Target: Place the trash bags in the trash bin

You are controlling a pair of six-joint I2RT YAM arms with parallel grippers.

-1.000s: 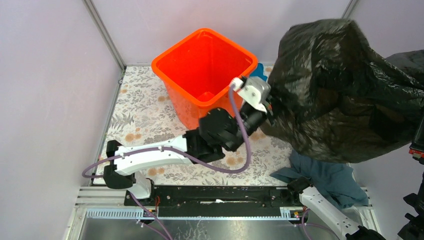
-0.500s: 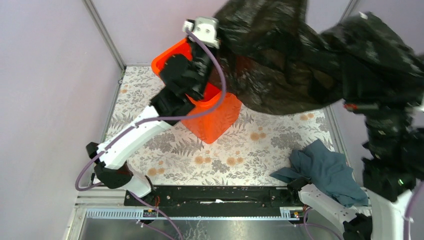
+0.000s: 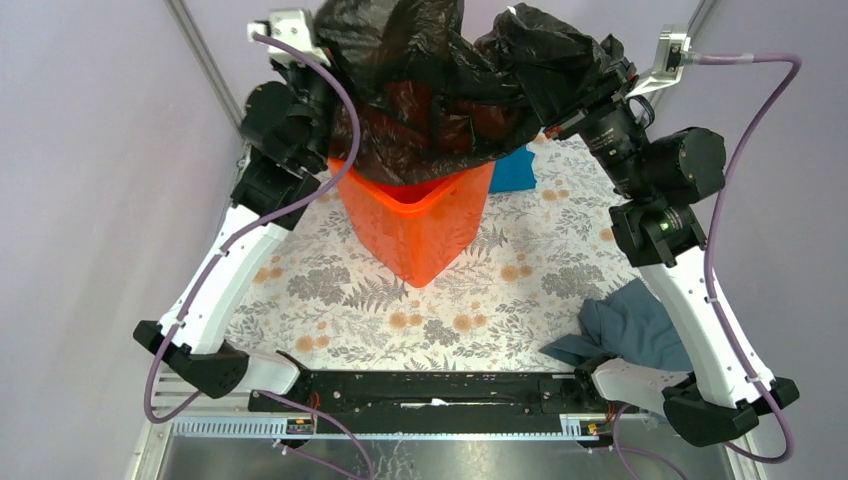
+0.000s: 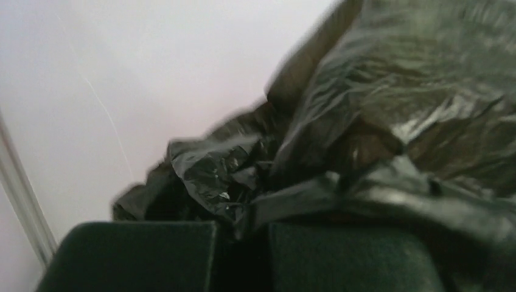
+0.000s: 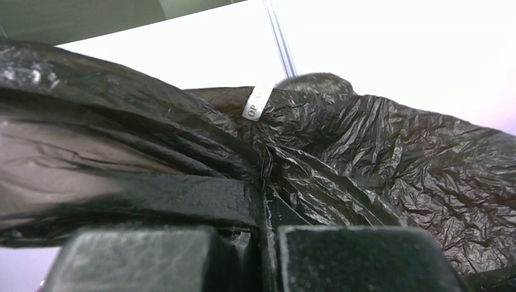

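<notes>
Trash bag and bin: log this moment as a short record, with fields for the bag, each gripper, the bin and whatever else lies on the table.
bag: black trash bag held up between both arms, spread over the bin's mouth
left hold: left gripper shut on the bag's film
right hold: right gripper shut on the bag's film
bin: orange trash bin standing on the table, opening hidden by the bag
bag inside bin: cannot tell
other items: grey-blue cloth near the right arm's base; bright blue cloth right of the bin
</notes>
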